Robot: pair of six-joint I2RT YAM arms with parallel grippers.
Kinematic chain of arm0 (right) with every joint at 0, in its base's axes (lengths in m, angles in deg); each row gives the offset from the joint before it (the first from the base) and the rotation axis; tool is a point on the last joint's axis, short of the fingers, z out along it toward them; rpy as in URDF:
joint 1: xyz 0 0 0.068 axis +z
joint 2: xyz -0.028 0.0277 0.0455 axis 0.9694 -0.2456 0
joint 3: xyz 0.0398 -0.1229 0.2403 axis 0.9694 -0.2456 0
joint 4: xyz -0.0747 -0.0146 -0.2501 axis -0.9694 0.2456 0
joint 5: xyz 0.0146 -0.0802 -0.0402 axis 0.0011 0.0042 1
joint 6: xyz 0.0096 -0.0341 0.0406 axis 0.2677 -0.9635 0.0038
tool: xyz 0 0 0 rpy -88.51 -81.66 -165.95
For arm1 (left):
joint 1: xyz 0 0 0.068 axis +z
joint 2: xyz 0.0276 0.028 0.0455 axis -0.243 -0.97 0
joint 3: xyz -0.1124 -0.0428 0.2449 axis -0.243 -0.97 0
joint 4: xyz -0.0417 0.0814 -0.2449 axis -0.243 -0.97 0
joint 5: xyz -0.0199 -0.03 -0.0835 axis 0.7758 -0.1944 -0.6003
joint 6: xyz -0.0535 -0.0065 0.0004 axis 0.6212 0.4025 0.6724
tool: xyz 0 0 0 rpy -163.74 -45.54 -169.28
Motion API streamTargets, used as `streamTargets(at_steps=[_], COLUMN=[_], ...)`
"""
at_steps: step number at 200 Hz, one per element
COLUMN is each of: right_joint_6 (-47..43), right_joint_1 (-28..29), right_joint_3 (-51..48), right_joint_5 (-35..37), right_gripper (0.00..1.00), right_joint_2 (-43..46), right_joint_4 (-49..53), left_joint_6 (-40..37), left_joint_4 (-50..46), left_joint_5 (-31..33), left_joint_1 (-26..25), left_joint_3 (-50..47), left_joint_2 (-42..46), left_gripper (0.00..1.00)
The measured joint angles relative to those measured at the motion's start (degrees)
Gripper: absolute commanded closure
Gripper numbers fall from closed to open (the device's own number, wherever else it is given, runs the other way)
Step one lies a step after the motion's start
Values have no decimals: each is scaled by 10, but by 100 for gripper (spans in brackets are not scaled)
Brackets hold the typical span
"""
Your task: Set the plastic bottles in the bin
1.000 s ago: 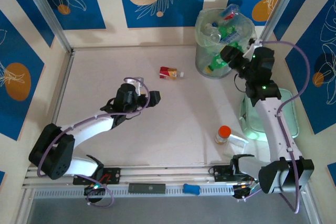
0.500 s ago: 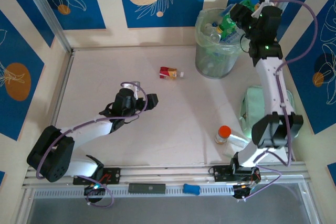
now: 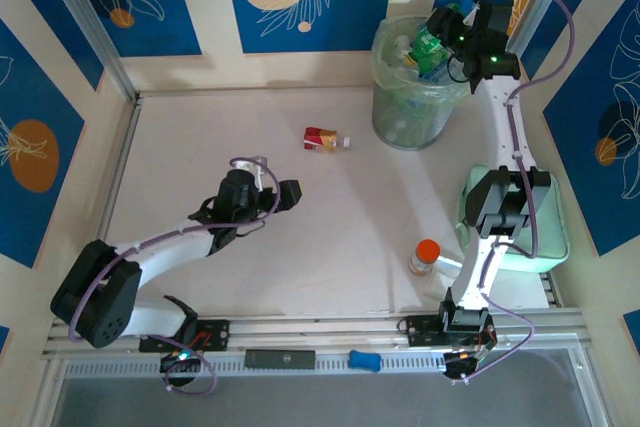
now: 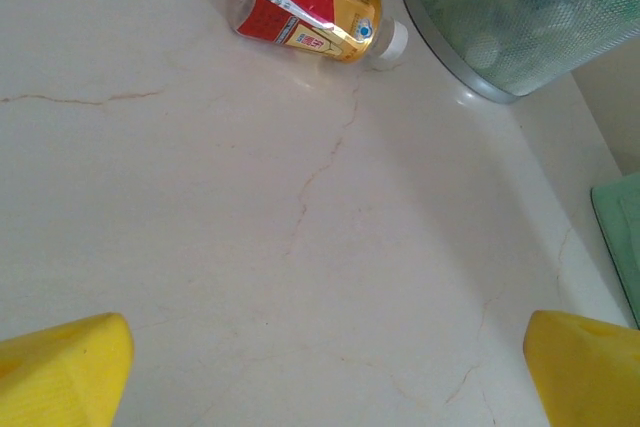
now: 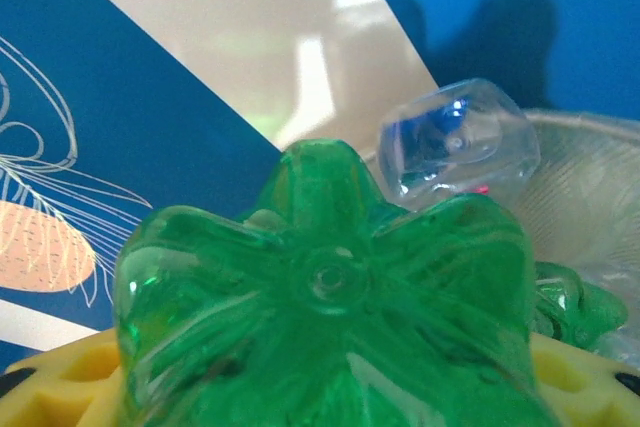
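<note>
While many bottles [image 3: 405, 62] lie in the bin [image 3: 400, 125], one red-and-gold bottle [image 3: 325, 139] is left on the surface [image 3: 200, 137] near it. The right arm [image 3: 507, 137] stretches far out, its right tool [image 3: 443, 32] gripping a green bottle [image 5: 330, 317] above the bin. The left tool [image 3: 283, 190] sits low, spread wide, facing that bottle

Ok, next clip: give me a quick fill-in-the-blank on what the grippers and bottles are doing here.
1. The right gripper is shut on a ____ bottle.
2. It holds that bottle above the ____.
3. The red-and-gold bottle lies on its side on the ____.
4. The left gripper is ____ and holds nothing.
Missing words: green; bin; table; open.
</note>
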Motion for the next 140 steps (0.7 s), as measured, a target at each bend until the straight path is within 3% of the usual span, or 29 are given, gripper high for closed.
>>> streamTargets(at_steps=[37,74,140], right_joint_6=[8,21,24], right_joint_1=[-5,-17,-30], right_joint_3=[27,42,48], right_joint_5=[-9,-9,-4], right_gripper=[44,28,17], right_joint_2=[-14,-22,-26], right_joint_4=[27,52,108], left_joint_6=[2,2,2], left_joint_4=[0,0,0], left_joint_5=[-7,-9,-13], left_joint_1=[0,0,0], left_joint_3=[0,0,0], left_joint_2=[0,0,0], left_gripper=[0,0,0])
